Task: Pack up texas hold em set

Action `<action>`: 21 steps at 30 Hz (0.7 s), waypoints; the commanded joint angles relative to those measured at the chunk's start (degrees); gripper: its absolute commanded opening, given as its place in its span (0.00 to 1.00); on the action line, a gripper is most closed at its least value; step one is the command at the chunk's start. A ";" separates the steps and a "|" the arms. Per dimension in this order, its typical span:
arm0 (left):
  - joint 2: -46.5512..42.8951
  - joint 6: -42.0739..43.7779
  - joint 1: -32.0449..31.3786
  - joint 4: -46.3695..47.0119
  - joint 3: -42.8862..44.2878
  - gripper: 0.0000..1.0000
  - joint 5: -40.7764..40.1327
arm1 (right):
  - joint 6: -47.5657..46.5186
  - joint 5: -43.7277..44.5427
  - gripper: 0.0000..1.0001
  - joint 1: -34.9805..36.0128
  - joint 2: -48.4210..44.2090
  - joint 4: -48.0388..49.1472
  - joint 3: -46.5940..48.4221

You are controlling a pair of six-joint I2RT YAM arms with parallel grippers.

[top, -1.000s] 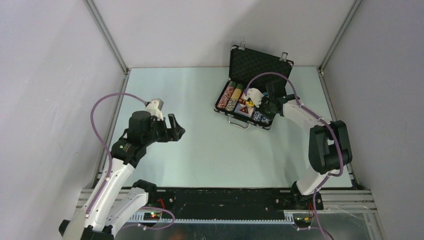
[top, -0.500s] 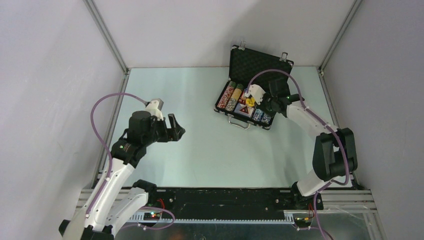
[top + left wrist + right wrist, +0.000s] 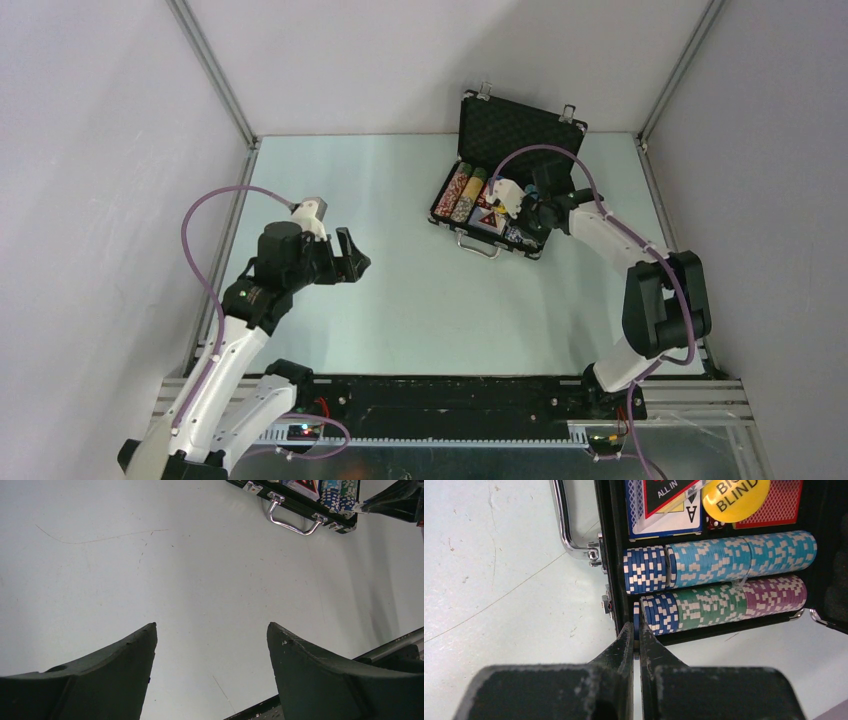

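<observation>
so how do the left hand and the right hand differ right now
The left hand is open wide, the right hand shut. The left hand hangs over the table, away from the case; the right hand's tips sit at the end of a chip row inside it. Both are black.

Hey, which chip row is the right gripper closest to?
The blue, green and purple row; the right gripper sits at its dark blue end. The neighbouring row is all blue.

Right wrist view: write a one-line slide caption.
Right gripper pinches a blue chip at the end of the case's nearest chip row.
</observation>
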 commanded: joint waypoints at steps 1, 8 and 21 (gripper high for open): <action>-0.06 1.31 0.38 0.78 0.32 0.86 0.09 | 0.71 0.74 0.00 -0.07 1.04 0.33 1.13; 0.01 1.31 0.34 0.81 0.35 0.86 0.17 | -0.13 1.66 0.00 -0.40 2.76 0.12 0.95; 0.11 1.34 0.38 0.82 0.35 0.86 0.07 | -1.27 5.08 0.00 -0.60 3.90 1.39 0.26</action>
